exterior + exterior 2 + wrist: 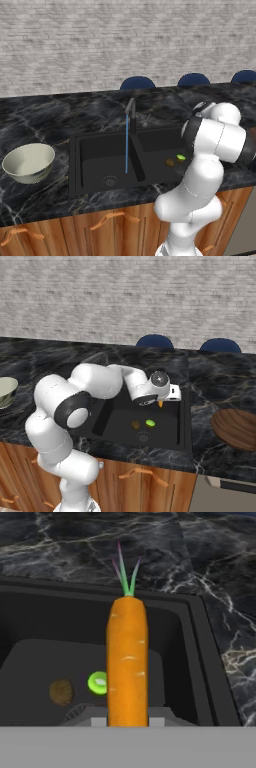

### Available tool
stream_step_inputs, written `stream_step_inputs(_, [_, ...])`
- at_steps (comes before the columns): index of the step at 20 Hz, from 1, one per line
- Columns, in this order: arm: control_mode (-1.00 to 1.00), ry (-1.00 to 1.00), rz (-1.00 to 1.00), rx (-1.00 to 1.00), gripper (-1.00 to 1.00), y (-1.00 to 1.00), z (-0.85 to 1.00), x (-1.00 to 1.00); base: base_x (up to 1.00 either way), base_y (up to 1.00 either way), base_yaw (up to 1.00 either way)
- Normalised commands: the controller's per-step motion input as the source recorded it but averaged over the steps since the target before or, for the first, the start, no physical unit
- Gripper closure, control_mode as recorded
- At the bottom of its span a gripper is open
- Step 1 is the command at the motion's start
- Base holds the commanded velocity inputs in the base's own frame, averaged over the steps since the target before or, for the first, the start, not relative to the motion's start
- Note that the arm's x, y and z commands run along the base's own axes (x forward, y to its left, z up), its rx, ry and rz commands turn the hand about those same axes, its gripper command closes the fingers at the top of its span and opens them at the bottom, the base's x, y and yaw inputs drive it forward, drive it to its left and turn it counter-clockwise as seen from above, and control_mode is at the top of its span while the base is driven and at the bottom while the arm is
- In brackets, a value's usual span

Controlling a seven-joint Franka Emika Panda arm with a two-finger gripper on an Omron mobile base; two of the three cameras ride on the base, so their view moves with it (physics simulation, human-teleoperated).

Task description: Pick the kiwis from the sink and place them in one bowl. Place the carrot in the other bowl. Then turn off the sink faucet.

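My gripper was clamped on the carrot, its long axis pointing away from my hand, with the brown bowl well off to my right.

No readable txt, labels, brands or nos. on anything in view.

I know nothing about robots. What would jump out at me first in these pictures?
Probably the orange carrot, held in the pincer above the right basin of the black sink, green top pointing away from the hand. Below it, two small kiwis, one bright green and one brown, lie on the basin floor. A thin blue stream runs from the faucet into the left basin.
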Motion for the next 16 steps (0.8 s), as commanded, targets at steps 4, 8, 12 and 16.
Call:
stream_step_inputs(4, [-1.0,0.0,0.0,0.0,1.0,0.0,0.47,-0.41,0.0,0.0,0.0])
stream_step_inputs(8, [-1.0,0.0,0.0,0.0,1.0,0.0,0.39,-0.46,0.0,0.0,0.0])
stream_step_inputs(12, [-1.0,0.0,0.0,0.0,1.0,0.0,0.39,-0.44,0.0,0.0,0.0])
stream_step_inputs(16, [-1.0,0.05,0.0,0.0,1.0,0.0,0.41,-0.29,0.0,0.0,0.0])
